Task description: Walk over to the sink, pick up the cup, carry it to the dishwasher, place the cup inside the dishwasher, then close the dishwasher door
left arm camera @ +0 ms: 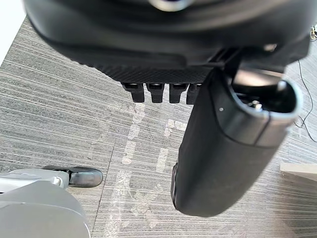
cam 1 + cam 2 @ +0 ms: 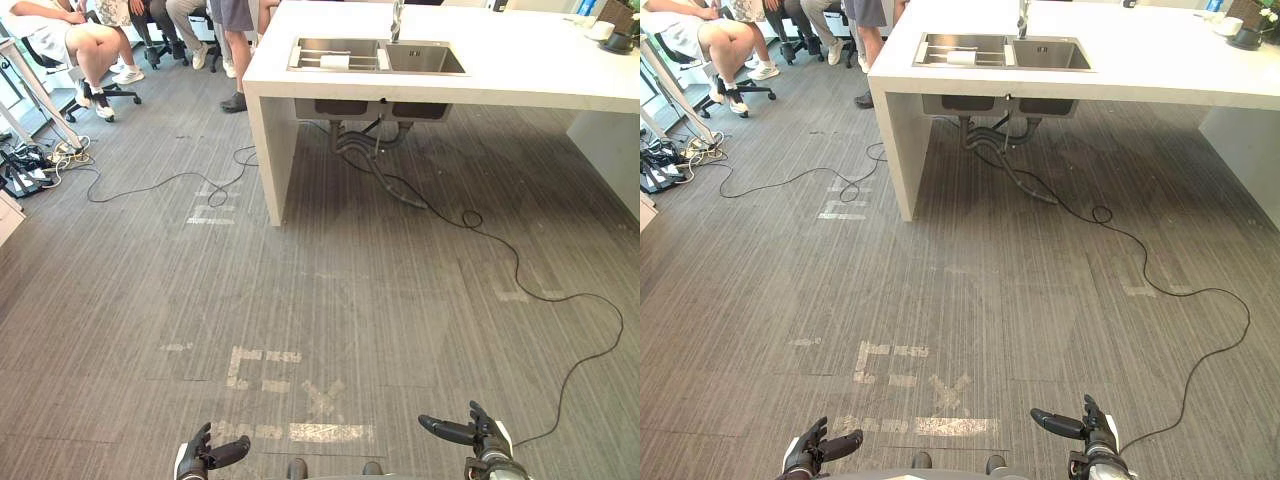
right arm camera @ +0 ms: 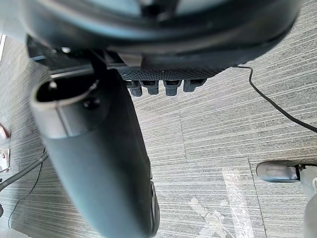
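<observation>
the cup (image 2: 333, 61), as far as i can make it out, is the small white thing lying on its side in the left basin (image 2: 310, 45) of the sink (image 2: 425, 58). it sits at 12 o'clock, well apart from the robot, set into the white table (image 2: 520, 75).

the left hand (image 2: 200, 458) at 7 o'clock and the right hand (image 2: 487, 438) at 5 o'clock both hang low over the floor (image 2: 380, 300). their fingers (image 1: 159, 92) are released and slack, with nothing in either.

judging from here, the cup looks light and stiff. it is probably smooth-walled, and it may be wet and slippery (it is in a sink, after all). if it is ceramic, a knock on the steel could chip it. since it lies on its side, the best hold would be round the barrel, thumb on one flank and fingers on the other, lifted clear of the basin wall before it is turned upright.

counted: one table, one sink with two basins, one tap (image 2: 397, 18), a few cups and two hands. there are also roughly four people (image 2: 85, 45) at 10 to 11 o'clock, cut off by the frame, so that count is loose.
</observation>
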`<state>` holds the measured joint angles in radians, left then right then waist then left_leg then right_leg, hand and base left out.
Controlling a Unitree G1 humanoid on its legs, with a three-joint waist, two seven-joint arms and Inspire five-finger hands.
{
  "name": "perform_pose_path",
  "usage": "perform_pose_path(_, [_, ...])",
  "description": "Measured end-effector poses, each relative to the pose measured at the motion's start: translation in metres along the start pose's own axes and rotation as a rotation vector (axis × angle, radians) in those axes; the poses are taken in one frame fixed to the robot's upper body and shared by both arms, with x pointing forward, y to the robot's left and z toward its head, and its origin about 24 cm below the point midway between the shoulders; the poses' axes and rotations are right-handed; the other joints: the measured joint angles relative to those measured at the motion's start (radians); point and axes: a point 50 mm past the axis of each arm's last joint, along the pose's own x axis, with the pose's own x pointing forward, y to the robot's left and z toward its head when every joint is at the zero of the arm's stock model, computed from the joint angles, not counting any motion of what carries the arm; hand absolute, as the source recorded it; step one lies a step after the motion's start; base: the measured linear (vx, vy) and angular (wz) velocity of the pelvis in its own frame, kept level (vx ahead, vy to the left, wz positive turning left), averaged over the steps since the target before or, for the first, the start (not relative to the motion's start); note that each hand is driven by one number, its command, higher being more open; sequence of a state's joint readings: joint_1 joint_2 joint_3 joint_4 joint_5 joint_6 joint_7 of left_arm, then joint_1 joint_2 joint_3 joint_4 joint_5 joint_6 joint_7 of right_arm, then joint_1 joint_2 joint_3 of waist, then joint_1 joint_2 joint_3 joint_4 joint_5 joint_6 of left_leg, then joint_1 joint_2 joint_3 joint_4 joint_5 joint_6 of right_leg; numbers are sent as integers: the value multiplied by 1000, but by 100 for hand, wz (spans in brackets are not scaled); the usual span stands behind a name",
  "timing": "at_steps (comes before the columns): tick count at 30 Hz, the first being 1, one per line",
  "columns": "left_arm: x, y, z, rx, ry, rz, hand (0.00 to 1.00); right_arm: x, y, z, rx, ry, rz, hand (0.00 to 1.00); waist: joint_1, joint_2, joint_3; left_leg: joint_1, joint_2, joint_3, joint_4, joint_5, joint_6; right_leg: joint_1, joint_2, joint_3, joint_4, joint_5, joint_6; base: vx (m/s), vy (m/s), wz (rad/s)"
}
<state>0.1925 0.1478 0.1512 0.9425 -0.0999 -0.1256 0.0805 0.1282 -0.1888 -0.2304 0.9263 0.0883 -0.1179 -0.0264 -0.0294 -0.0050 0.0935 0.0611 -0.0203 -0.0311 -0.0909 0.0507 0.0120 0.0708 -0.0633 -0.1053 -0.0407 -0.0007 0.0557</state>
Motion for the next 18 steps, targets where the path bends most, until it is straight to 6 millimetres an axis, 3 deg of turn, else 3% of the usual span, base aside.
perform_pose_path(5, [0,-1,2,0,-7,-2,100,0,1,0,3,1,0,100,1,-2,1,0,2,6,0,-4,-3,-2,2,6,0,0,0,0,0,-3])
perform_pose_path(18, [4,-8,30,9,-113,-25,100,1,1,2,32,-1,-25,100,12,-2,1,0,10,51,4,-36,-3,-17,11,50,-10,-8,-1,18,-11,-11])
